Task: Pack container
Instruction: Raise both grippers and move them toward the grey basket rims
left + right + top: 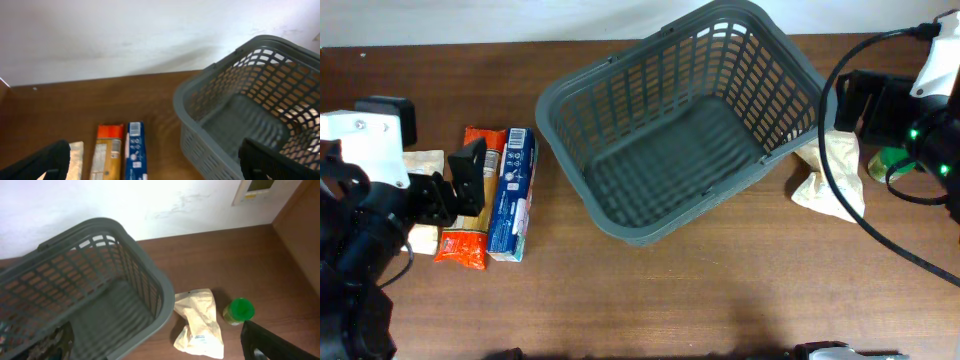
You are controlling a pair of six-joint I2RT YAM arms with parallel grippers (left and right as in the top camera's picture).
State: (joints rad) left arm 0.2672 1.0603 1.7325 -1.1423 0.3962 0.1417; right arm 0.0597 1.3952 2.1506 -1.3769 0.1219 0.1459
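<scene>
Found the basket (670, 160) empty at the centre of the table (720, 290), long side running from eight to two o'clock. Noted at its nine o'clock, apart from it, a blue box (511, 195) touching an orange pack (462, 247), and a beige pack (423, 160) further out. Spotted at its three o'clock a crumpled bag (200, 322) just beside the rim, and a jar (241, 310) beyond that. Saw the left gripper (157, 162) above the packs, jaws spread wide, pinching nothing. Saw the right gripper (165, 347) likewise spread and empty, over the basket's three o'clock edge
</scene>
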